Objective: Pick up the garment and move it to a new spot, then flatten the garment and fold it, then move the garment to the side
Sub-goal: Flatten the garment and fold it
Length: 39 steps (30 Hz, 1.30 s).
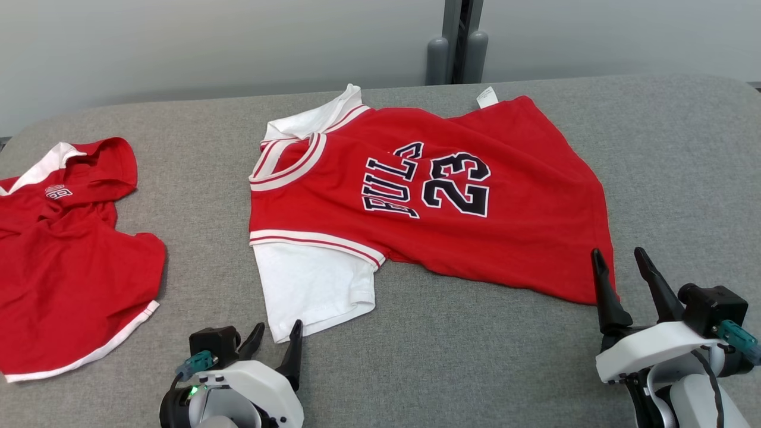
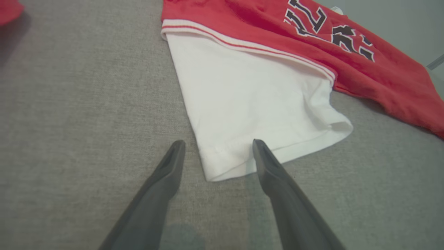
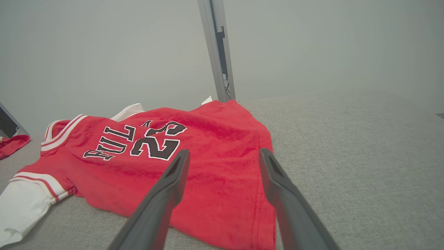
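On the grey padded table (image 1: 475,356) the red jersey (image 1: 511,238) is spread centrally. The left gripper (image 1: 278,324) and right gripper (image 1: 617,251) are held wide open, empty. As soft, light cloth, it is judged best pinched at sleeve (image 1: 315,285) and hem (image 1: 585,238).

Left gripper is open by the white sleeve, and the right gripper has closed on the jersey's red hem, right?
No: the right gripper is open too, fingers spread at the red hem of the jersey, gripping nothing; the right wrist view shows it. Rest stands.
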{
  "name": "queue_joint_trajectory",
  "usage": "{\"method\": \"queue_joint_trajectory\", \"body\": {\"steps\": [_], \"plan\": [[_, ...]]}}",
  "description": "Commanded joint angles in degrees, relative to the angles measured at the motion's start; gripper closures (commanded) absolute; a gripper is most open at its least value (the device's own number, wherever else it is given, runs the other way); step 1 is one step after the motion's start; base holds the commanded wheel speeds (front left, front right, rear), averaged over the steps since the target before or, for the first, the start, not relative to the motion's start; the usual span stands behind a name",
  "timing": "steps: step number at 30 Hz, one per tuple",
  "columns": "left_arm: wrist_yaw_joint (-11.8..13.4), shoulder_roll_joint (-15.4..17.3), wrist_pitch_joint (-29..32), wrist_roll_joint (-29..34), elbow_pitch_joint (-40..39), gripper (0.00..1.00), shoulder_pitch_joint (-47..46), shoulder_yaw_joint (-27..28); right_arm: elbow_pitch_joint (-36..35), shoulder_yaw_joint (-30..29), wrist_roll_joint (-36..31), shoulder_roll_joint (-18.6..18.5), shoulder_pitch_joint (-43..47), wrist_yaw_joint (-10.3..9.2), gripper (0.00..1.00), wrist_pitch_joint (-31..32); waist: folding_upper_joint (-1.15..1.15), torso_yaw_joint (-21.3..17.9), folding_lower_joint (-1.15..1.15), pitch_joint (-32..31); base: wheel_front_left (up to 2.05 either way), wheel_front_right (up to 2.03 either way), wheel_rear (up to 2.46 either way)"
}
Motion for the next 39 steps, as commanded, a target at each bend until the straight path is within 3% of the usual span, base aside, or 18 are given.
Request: {"method": "queue_joint_trajectory", "body": {"steps": [1, 7, 9, 10, 12, 13, 20, 28, 39], "plan": [[0.58, 0.74, 0.35, 0.21, 0.21, 0.00, 0.51, 0.02, 0.26, -0.06, 0.11, -0.16, -0.05, -0.02, 0.00, -0.36, 0.00, -0.05, 0.00, -0.06, 0.00, 0.00, 0.00], [-0.02, 0.72, 2.00, -1.17, 0.12, 0.00, 1.11, -0.24, 0.72, 0.38, 0.25, -0.13, 0.20, -0.02, 0.00, -0.57, 0.00, -0.22, 0.00, -0.24, 0.00, 0.00, 0.00], [-0.61, 0.62, 2.51, -1.63, 0.10, 0.30, 1.21, -0.39, 0.84, 0.48, 0.32, -0.19, 0.13, -0.02, 0.00, -0.56, 0.00, -0.30, 0.00, -0.24, 0.00, 0.00, 0.00], [-1.24, 0.54, 2.37, -1.78, -0.14, 0.56, 1.18, -0.65, 0.87, 0.50, 0.32, -0.26, 0.01, -0.02, 0.00, -0.58, 0.00, -0.36, 0.00, -0.14, 0.00, 0.00, 0.00], [-1.43, 0.47, 1.94, -2.15, -0.33, 0.95, 1.03, -0.52, 0.85, 0.53, 0.35, -0.34, -0.27, -0.02, 0.00, -0.61, 0.00, -0.48, 0.00, 0.05, 0.00, 0.00, 0.00], [-1.32, 0.49, 1.82, -2.05, -0.33, 1.00, 0.83, -0.58, 0.88, 0.54, 0.34, -0.40, -0.34, -0.02, 0.00, -0.62, 0.00, -0.56, 0.00, 0.12, 0.00, 0.00, 0.00], [-2.57, 0.80, -0.59, -2.85, -1.57, 1.00, -0.27, 0.15, 1.52, -0.06, 0.48, -0.67, 0.38, -0.02, 0.00, -0.66, 0.00, -0.85, 0.00, -0.02, 0.00, 0.00, 0.00], [-2.68, 1.25, -3.88, -3.66, -5.33, 1.00, -0.44, 1.70, 3.81, -4.54, 2.04, 0.29, 1.80, -0.02, 0.00, -0.67, 0.00, -1.45, 0.00, -0.32, 0.00, 0.00, 0.00], [-1.52, 1.61, -4.96, -3.01, -8.41, 1.00, 0.25, 1.75, 10.39, -3.78, 11.38, 2.06, -0.23, -0.01, 0.00, -0.08, 0.00, -0.70, 0.00, -0.06, 0.00, 0.00, 0.00]]}}
